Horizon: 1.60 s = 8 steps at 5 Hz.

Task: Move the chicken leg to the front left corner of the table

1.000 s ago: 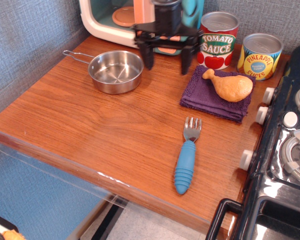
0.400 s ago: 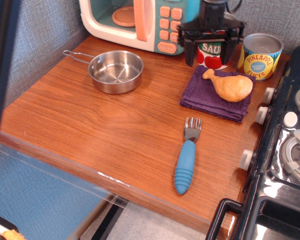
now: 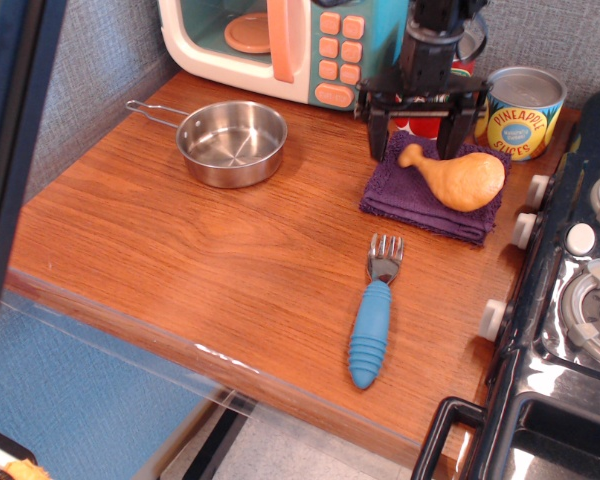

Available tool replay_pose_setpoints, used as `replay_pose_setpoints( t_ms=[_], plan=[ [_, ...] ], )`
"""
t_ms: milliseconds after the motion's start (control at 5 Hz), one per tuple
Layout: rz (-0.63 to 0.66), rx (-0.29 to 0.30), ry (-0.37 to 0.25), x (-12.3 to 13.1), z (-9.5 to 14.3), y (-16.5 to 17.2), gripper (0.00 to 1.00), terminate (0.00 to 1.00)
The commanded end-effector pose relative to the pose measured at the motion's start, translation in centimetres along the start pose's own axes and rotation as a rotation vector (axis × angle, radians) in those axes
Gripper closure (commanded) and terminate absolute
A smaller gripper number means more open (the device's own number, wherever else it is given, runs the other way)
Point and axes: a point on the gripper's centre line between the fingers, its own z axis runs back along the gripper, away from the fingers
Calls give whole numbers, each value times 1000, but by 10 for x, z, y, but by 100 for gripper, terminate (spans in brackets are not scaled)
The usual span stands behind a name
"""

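The golden-orange chicken leg [image 3: 458,176] lies on a folded purple cloth [image 3: 420,200] at the back right of the wood-grain table [image 3: 180,250], its knobbed bone end pointing left. My black gripper [image 3: 416,135] hangs open just behind the drumstick, its fingers [image 3: 377,130] spread to either side above the bone end, holding nothing. It hides most of the tomato sauce can behind it.
A steel pan [image 3: 230,143] sits at the back left. A blue-handled fork [image 3: 372,320] lies near the front. A toy microwave [image 3: 280,45] and a pineapple can [image 3: 520,110] stand at the back. A black toy stove [image 3: 570,300] borders the right edge.
The gripper has moved right from in front of the microwave and come down to just behind the chicken leg. It stays open. The chicken leg has shifted slightly toward the front.
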Motion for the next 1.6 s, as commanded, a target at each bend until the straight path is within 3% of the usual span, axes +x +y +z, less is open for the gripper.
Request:
replay_pose_setpoints(
  t_ms=[0, 200, 600, 800, 1200, 1400],
  plan=[
    [-1, -29, -1, -2, 9, -2, 0, 0],
    [-4, -25, 17, -5, 3, -4, 0, 0],
    [5, -52, -23, 0, 12, -8, 0, 0],
    [19, -56, -28, 4, 12, -5, 100, 0],
    [-10, -61, -44, 15, 17, -7, 100, 0],
    [-34, -98, -82, 31, 32, -12, 100, 0]
  ],
)
